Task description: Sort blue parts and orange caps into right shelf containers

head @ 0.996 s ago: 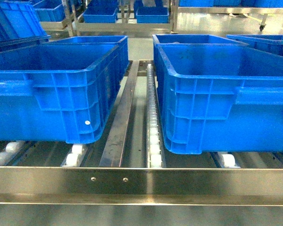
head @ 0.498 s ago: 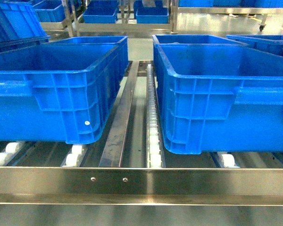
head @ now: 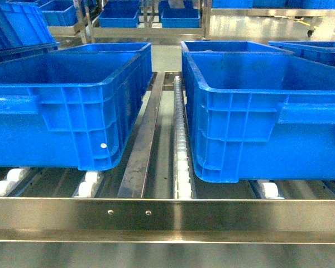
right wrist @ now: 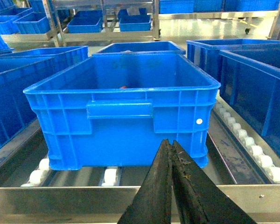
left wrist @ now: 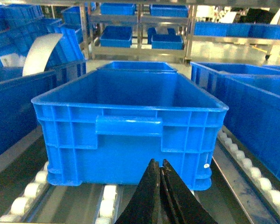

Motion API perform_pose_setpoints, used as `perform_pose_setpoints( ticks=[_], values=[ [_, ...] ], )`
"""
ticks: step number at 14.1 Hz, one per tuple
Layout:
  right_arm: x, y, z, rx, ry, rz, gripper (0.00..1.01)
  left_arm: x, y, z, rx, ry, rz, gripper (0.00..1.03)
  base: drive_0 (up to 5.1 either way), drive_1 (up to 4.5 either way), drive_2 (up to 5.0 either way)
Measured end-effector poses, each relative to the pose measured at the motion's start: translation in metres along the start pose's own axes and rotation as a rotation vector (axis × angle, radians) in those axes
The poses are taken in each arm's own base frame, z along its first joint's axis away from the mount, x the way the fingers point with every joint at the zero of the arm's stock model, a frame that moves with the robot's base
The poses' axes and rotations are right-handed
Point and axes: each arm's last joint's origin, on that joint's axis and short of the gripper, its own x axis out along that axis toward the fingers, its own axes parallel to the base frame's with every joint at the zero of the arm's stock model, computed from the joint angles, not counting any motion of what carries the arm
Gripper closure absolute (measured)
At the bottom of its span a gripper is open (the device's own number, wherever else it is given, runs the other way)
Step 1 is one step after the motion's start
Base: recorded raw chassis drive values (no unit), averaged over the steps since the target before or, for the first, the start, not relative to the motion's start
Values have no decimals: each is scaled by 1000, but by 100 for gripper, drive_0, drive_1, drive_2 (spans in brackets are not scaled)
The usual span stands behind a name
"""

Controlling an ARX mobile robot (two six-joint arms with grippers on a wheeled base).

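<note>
1. Steel roller racking [head: 167, 215] across the lower frame of the head view, with white plastic rollers [head: 182, 167] running up the centre; more racking and crates blurred along the top edge.
2. Two large ribbed blue plastic crates in the foreground: left crate [head: 67, 106] at centre left, right crate [head: 268, 111] at centre right, well apart across the roller lane. Further crates behind each, not countable with confidence.
3. Left gripper [left wrist: 161, 186] at bottom centre of its wrist view, black fingers pressed together, nothing between them. Right gripper [right wrist: 171, 177] likewise closed and empty, low centre of its view.
4. No small blue parts visible anywhere: count zero. A red-orange speck [right wrist: 123, 87] low on the far inside wall of the crate in the right wrist view, possibly one orange cap; too small to tell.
5. Risks, as judgement: nothing in hand to sort, so parts must first be found; closed fingers advancing could knock a crate's handle bar and roll it along the lane; near-identical crates invite dropping parts into the wrong one.
</note>
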Motion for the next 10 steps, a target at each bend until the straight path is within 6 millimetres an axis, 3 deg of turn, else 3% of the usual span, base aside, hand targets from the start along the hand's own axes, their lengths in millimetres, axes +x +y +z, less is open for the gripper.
perform_pose_setpoints(
  ticks=[2, 10],
  values=[
    [-4, 0, 2, 0, -20, 0, 99, -6, 0, -10, 0, 60, 0, 101, 0, 0, 0],
    [-16, 0, 1, 0, -11, 0, 99, -28, 0, 1, 0, 14, 0, 101, 0, 0, 0]
  ],
)
